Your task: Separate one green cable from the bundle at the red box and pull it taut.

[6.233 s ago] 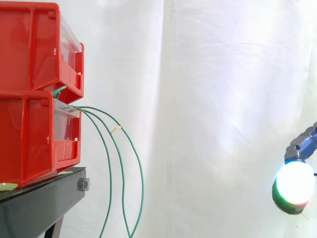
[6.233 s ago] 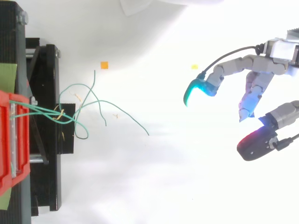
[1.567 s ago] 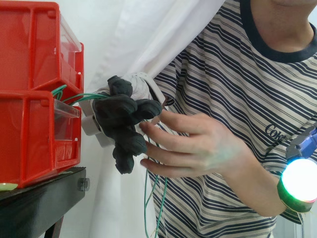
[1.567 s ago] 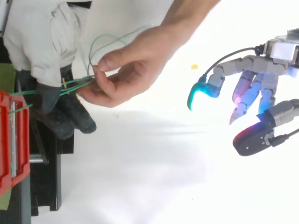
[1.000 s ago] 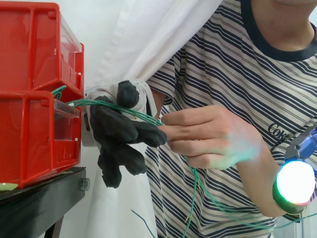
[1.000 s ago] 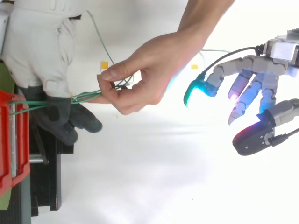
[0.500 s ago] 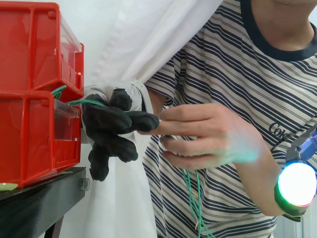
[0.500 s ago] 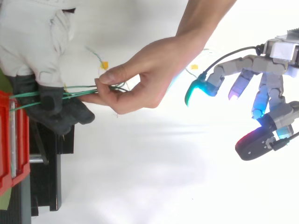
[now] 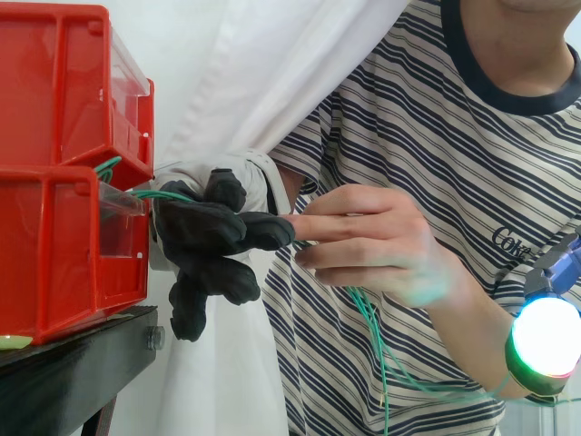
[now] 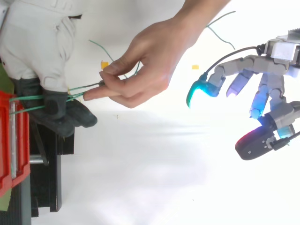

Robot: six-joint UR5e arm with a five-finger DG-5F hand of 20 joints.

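Running out of the clear front of the lower red box [image 9: 54, 254] at the left, a bundle of thin green cables [image 10: 82, 87] passes rightward through a person's gloved hand [image 10: 51, 110]. The glove's dark fingers close around the strands just beside the box. To the right of the glove and touching it, the person's bare hand [image 10: 145, 58] pinches the cables between thumb and forefinger. Beyond that pinch the strands go slack. From the side they droop below the bare hand in front of a striped shirt [image 9: 472, 136]. From above, loose ends curl over the white floor [image 10: 154, 178], near a small orange marker [image 10: 105, 64] and a yellow one [image 10: 195, 67].

A second red box [image 9: 54, 82] is stacked on the lower one, and both stand on a black stand [image 9: 73, 377]. A white curtain [image 9: 254, 82] hangs behind the boxes and drapes across the person's shoulder.

Well apart to the right, the robot hand [image 10: 271, 84] hangs above the floor. Its fingers are spread and released, grasping nothing, with tips glowing cyan, blue and red. One bright white fingertip [image 9: 543, 336] shows at the right edge of the side view.
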